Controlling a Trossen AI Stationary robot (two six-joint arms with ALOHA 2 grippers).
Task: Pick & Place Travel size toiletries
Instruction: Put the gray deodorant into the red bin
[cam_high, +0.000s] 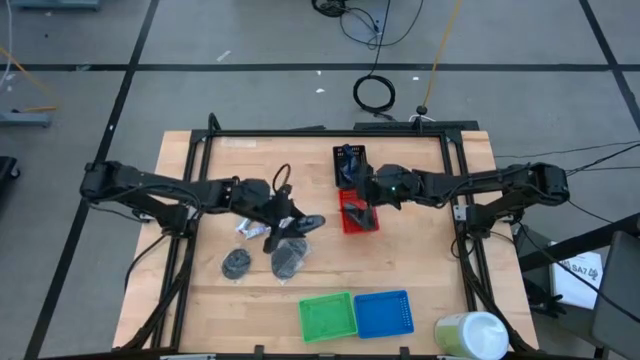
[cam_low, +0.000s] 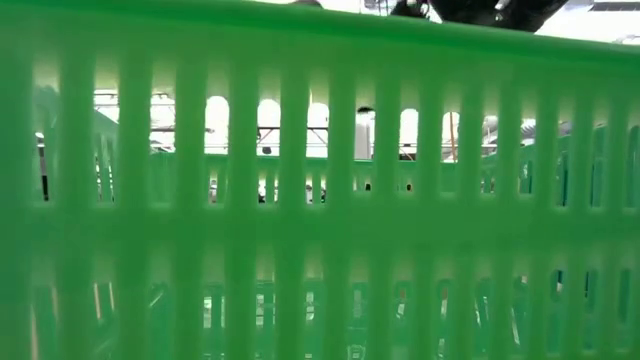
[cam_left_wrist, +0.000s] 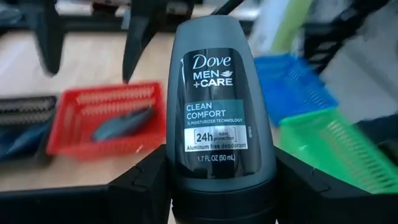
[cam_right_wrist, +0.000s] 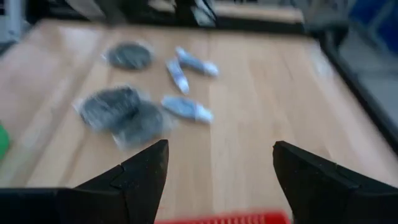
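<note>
Left wrist view: deodorant bottle clamped in my left pincer.

Up close, my left gripper (cam_high: 283, 222) is grasping a dark blue-grey mini bottle (cam_left_wrist: 221, 106), upright between the two fingers (cam_left_wrist: 140, 186), label reading Dove Men+Care. From above, that gripper sits over the left-middle of the table (cam_high: 420, 270), among the loose toiletries: white tubes (cam_right_wrist: 186, 74) and round dark pads (cam_high: 236, 262) in clear wrap lying on the wood nearby. Over to the right, my right gripper (cam_high: 362, 205) hangs released, fingers spread wide, above the red basket (cam_high: 352, 222), where another dark bottle (cam_left_wrist: 121, 124) lies. A black basket (cam_high: 349, 160) stands just beyond the red one. Near edge: green basket (cam_high: 327, 316) and blue basket (cam_high: 385, 313) side by side, white-and-green cylinder (cam_high: 470, 335) at the near right corner.
</note>
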